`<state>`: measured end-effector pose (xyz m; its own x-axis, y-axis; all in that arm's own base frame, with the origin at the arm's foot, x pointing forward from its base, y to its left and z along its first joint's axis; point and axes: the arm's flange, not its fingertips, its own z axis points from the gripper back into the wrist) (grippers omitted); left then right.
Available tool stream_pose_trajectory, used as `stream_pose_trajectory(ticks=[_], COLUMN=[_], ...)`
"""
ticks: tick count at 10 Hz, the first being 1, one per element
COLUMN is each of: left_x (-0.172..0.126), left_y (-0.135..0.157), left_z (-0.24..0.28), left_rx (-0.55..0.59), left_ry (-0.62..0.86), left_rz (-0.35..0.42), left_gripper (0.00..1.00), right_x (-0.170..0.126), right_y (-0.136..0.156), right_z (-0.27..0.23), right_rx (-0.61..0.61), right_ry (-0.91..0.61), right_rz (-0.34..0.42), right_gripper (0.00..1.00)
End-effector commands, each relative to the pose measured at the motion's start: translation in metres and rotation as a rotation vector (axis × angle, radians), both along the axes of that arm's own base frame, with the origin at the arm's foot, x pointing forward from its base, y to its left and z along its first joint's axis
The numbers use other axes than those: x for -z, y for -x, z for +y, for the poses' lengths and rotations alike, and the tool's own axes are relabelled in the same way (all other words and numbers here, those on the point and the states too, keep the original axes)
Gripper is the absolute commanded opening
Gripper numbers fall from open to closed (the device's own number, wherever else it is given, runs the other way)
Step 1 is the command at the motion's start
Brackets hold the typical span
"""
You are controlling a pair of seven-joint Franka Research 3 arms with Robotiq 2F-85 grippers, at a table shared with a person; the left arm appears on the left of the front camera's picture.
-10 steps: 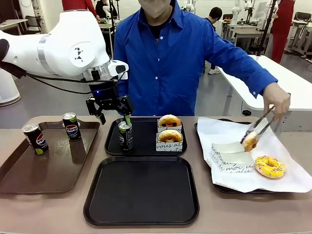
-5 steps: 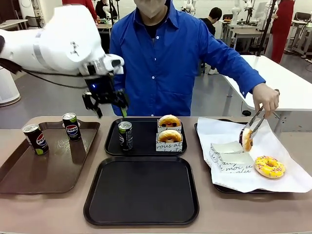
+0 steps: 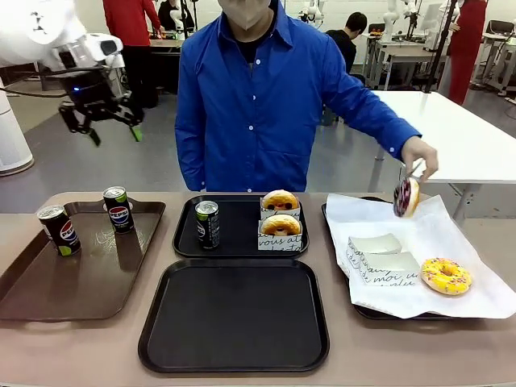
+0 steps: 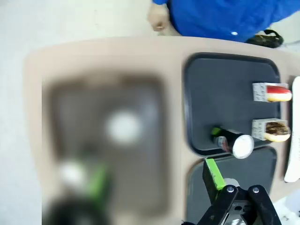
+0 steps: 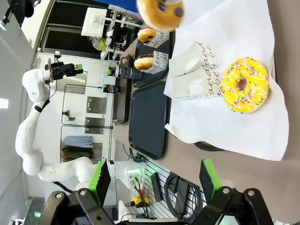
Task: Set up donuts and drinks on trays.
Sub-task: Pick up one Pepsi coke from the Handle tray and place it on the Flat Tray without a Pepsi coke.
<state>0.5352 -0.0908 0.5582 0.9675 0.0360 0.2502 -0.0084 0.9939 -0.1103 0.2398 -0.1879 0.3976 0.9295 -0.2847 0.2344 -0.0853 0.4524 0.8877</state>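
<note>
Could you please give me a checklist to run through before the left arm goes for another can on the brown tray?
1. Left gripper open and empty: ok.
2. Left gripper raised well above the table: ok.
3. Far can and near can upright on the brown tray, apart from each other: ok.
4. Near black tray bare, with room for a can: ok.
5. Far black tray holds one placed can and two sleeved donuts: ok.
6. Person's hand, lifting a dark-iced donut over the paper-lined tray, is away from the brown tray: ok.
</note>
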Motion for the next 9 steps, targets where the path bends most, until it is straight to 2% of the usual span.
stream_pose_trajectory(ticks=[1, 3, 5, 9], left_x=[-0.006, -0.008, -0.007, -0.009], left_y=[0.001, 0.015, 0.025, 0.014], left_z=[0.031, 0.082, 0.112, 0.109], left_rx=[0.020, -0.031, -0.062, -0.071], left_ry=[-0.083, -0.103, -0.122, -0.100], left_rz=[0.012, 0.007, 0.025, 0.013], left_gripper=[1.00, 1.00, 1.00, 1.00], right_x=[0.000, 0.000, 0.000, 0.000], right_y=[-0.001, -0.001, -0.001, -0.001], right_z=[0.000, 0.000, 0.000, 0.000], right_rx=[-0.003, -0.003, -0.003, -0.003], right_ry=[-0.016, -0.016, -0.016, -0.016], right_rz=[-0.020, -0.020, -0.020, -0.020], right_gripper=[1.00, 1.00, 1.00, 1.00])
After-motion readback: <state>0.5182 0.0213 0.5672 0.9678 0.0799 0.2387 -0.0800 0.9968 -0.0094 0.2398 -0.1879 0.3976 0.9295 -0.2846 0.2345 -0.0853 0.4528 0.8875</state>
